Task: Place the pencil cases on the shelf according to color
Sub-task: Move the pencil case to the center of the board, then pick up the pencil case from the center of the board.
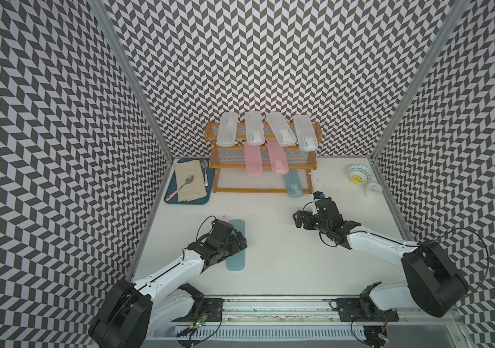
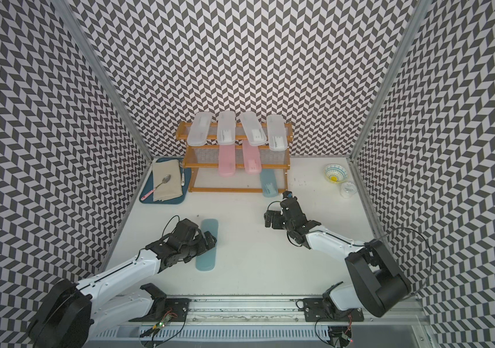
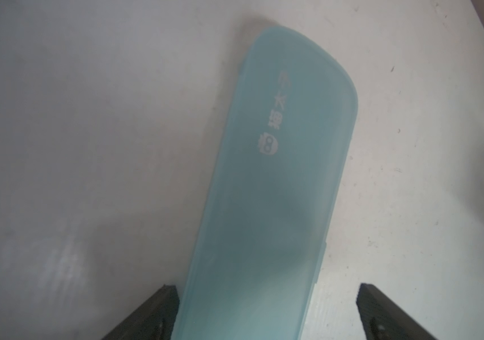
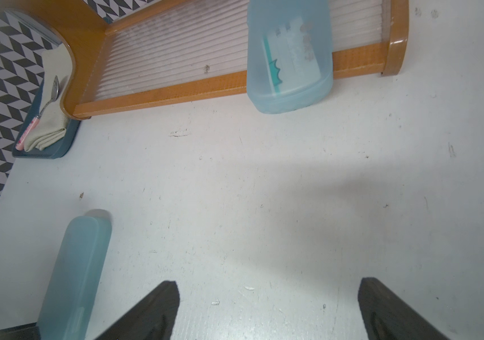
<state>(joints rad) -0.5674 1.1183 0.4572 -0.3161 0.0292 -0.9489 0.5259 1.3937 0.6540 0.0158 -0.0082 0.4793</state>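
Two spoons (image 1: 181,186) in tray (image 1: 187,202); four white cases (image 1: 227,129) top shelf (image 1: 252,190).

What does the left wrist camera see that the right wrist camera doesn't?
Only the left wrist view: white printed marks on the loose teal case, which the open left tool straddles. Only the right wrist view: the lowest mesh tier of the shelf, a second teal case poking over its front rail, the blue tray with spoon and cloth, and the open right tool. Both: the loose teal case on the white table; the left also catches an orange blur, maybe the shelf.
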